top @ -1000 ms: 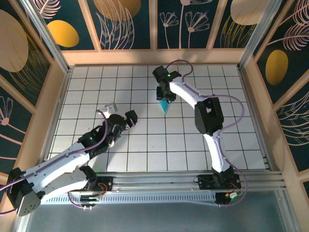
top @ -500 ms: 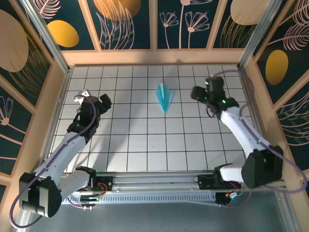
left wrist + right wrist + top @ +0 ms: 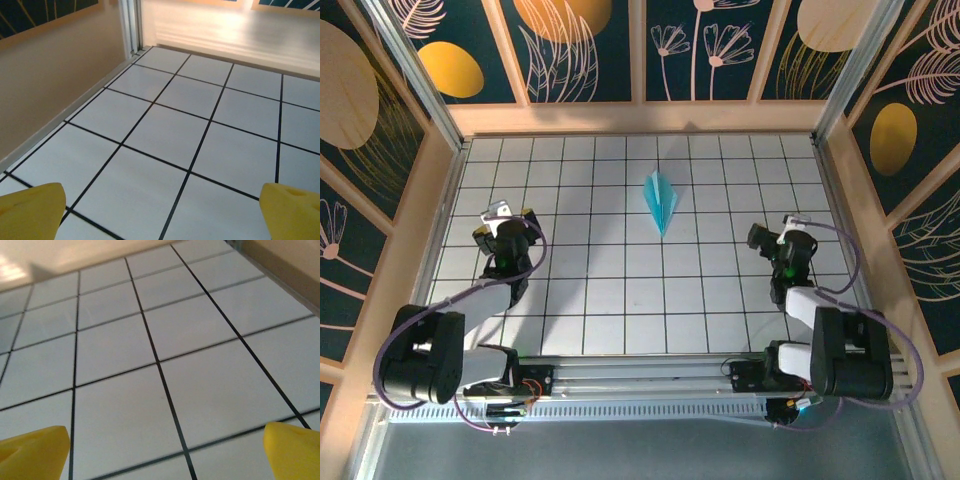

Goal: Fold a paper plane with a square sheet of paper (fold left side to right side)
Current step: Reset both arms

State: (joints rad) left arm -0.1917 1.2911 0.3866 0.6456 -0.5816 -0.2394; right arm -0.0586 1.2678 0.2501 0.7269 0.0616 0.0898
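A slim light-blue paper plane point(image 3: 661, 199) lies on the white gridded table point(image 3: 620, 290), far of centre, its point toward the near edge. Nothing touches it. My left gripper point(image 3: 507, 220) hovers by the left side of the table, about five tiles left of the plane, and stands open. In the left wrist view its yellow fingertips point(image 3: 30, 210) are far apart over bare tiles. My right gripper point(image 3: 778, 234) sits near the right side, about three tiles right of the plane, also open. Its yellow fingertips point(image 3: 292, 450) show spread wide over bare tiles in the right wrist view.
Wooden walls point(image 3: 645, 118) ring the table on three sides, with metal posts at the far corners. The left wall point(image 3: 55, 75) runs close beside my left gripper. Both arm bases sit on the rail point(image 3: 650, 385) at the near edge.
The right gripper let go of the plane, opened wide and drew back to the right near side. The left arm swung out to the left and folded back. The plane stays put.
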